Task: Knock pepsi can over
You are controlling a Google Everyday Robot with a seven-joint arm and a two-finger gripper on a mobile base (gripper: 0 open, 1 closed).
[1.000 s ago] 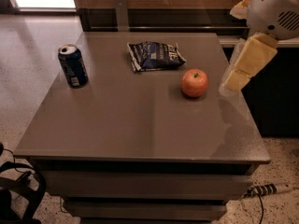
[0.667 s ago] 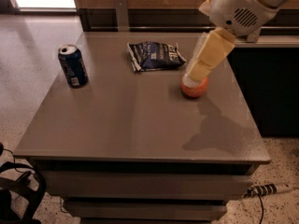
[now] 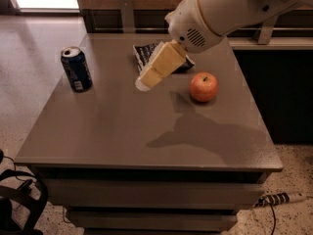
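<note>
The pepsi can [image 3: 76, 68], dark blue with a silver top, stands upright near the left edge of the grey table [image 3: 122, 131]. My gripper [image 3: 145, 84], with cream-coloured fingers, hangs above the middle of the table, to the right of the can and well apart from it. It points down and to the left. The white arm reaches in from the upper right.
A red apple [image 3: 203, 86] sits on the table right of the gripper. A crinkled dark blue chip bag [image 3: 145, 53] lies at the back, partly hidden behind the gripper. The floor lies to the left, a dark cabinet to the right.
The arm has swung left across the table, from beyond the right edge, past the apple, to the middle. The can, apple and bag have not moved.
</note>
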